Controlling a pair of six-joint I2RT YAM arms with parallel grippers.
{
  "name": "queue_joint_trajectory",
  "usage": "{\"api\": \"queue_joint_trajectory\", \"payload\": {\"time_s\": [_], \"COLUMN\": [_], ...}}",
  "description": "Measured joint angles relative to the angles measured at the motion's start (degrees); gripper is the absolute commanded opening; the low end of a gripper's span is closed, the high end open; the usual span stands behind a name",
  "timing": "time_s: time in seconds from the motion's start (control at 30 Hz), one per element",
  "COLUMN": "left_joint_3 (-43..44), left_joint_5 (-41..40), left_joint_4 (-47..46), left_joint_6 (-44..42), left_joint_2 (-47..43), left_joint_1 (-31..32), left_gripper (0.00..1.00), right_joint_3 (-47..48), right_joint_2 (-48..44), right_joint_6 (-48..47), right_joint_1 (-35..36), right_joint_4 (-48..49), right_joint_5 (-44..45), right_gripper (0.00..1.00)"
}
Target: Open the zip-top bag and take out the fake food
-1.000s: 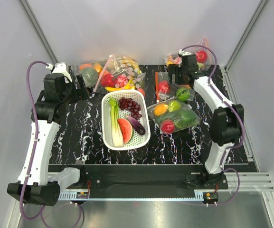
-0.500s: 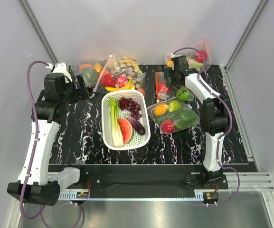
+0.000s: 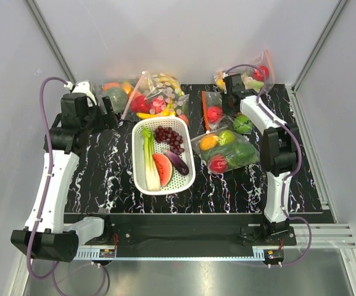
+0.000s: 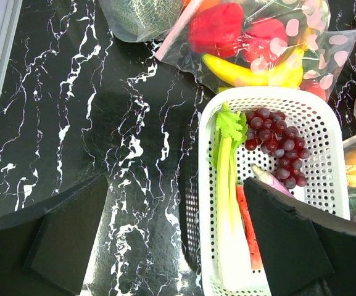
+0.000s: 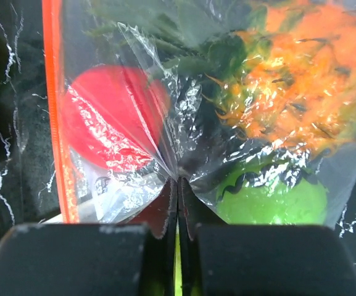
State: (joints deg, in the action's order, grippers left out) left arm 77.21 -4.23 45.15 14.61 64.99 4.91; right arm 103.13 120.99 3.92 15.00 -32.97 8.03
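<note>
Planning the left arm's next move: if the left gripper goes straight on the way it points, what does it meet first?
Probably the bare table, just beside the white basket; depth is unclear.

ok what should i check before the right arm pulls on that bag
1. Right gripper has a pinch on the zip-top bag: ok, jaws shut with film caught between them.
2. Pinch sits at the zip strip: not ok, it is on the bag's body, with the strip off to one side.
3. Zip undone: cannot tell.
4. Red fruit, green fruit and pineapple inside the bag: ok.
5. Left gripper free to help: ok, jaws open and empty, near the white basket.
</note>
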Motion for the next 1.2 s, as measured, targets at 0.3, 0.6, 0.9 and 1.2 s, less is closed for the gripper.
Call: {"api": "queue_joint_trajectory", "payload": {"time_s": [0.3, 0.6, 0.9, 1.2], "left_joint_3": [0.0, -0.2, -1.2, -2.4], "left_joint_5": [1.9, 9.6, 17.5, 22.6], "left_joint_4": [-1.6, -7.8, -19.0, -28.2], "left_joint_6": [0.2, 3.4, 12.0, 11.2], "left_joint_2": [0.0, -0.1, 3.1, 9.6], "left_joint_1": [0.0, 1.2, 13.7, 28.4], "left_gripper": [0.99, 0.99, 0.99, 0.98], "right_joint_3": [5.5, 6.6, 1.6, -5.4], "right_joint_2": [-0.9, -9.6, -22.8, -31.3], "right_joint_6": [-0.1, 0.1, 2.8, 5.8], "right_joint_1": [0.0, 0.0, 0.1, 0.5], "right_joint_4": [-5.0, -9.9, -10.6, -11.8], "right_joint_5": [0.2, -0.2, -5.2, -15.7], "right_gripper": [0.00, 0.00, 0.00, 0.00]}}
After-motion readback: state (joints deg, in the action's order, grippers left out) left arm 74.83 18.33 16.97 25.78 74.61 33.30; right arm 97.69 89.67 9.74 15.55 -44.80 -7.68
